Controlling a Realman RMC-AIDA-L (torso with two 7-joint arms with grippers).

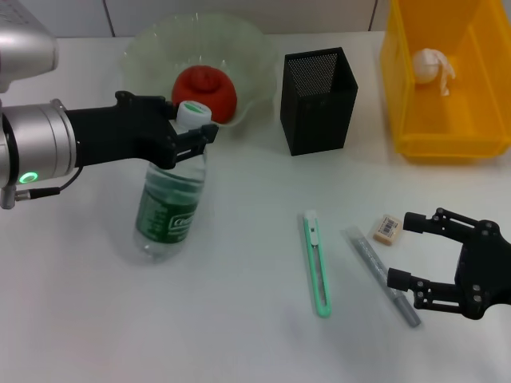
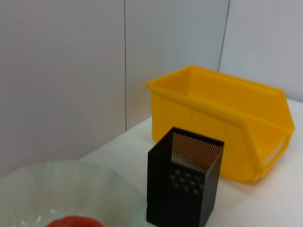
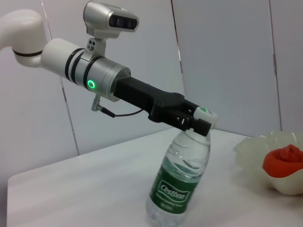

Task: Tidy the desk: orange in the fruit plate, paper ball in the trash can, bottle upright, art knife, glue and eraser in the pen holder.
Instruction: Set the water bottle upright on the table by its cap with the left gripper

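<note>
Gripping the bottle (image 1: 169,209) at its white cap, the left pincer (image 1: 194,132) holds it near upright on the desk (image 1: 239,319), slightly tilted in the right wrist view. Right pincer (image 1: 423,254) hangs released, jaws spread, just beside the glue (image 1: 381,274) stick. Its long axis runs diagonally away from the robot. Eraser (image 1: 387,228) and art knife (image 1: 317,261) lie near; right arm is nearer.

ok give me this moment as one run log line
left gripper: shut on bottle neck, upright | right gripper: open over glue | orange: in plate | knife, eraser: on desk
</note>
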